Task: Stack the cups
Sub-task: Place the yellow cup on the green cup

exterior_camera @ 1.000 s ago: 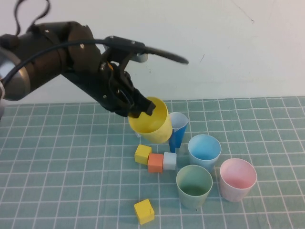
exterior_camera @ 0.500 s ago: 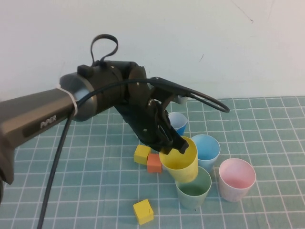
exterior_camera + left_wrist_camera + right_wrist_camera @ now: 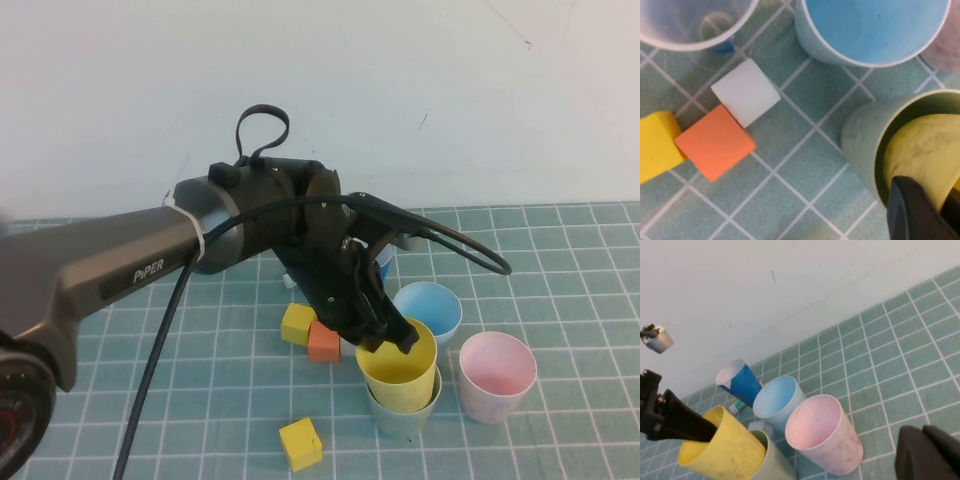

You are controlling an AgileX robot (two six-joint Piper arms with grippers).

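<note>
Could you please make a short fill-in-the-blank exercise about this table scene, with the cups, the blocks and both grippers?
1. The left gripper, jaws shut on its rim, lowers the yellow cup into the ____ cup.
2. The cup standing to the right of that stack is ____.
3. Between the yellow block and the white block lies the ____ block.
4. The right gripper, jaws shut, holds ____ and stays away from the cups.

Missing words: green; pink; orange; nothing
</note>
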